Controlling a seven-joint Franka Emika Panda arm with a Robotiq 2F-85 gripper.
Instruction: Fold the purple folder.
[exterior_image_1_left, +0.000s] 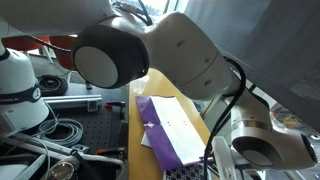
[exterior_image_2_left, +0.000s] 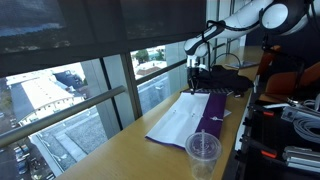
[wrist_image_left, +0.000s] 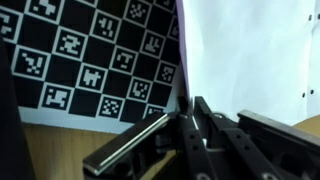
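Observation:
The purple folder (exterior_image_2_left: 212, 128) lies open on the wooden table (exterior_image_2_left: 120, 150), white inner face (exterior_image_2_left: 180, 120) up. It shows in both exterior views (exterior_image_1_left: 165, 148). My gripper (exterior_image_2_left: 193, 80) is at the folder's far end. In the wrist view the fingers (wrist_image_left: 193, 103) are nearly together on the thin purple edge (wrist_image_left: 183, 55) of the folder, with the white face (wrist_image_left: 250, 50) beside it. My arm hides the gripper in an exterior view (exterior_image_1_left: 180, 50).
A clear plastic cup (exterior_image_2_left: 203, 155) stands near the folder's near end. A black-and-white marker board (wrist_image_left: 80, 50) lies beside the folder. Black gear (exterior_image_2_left: 225, 78) sits beyond the gripper. Windows run along the table's side (exterior_image_2_left: 70, 90). Cables (exterior_image_1_left: 60, 135) lie beside the table.

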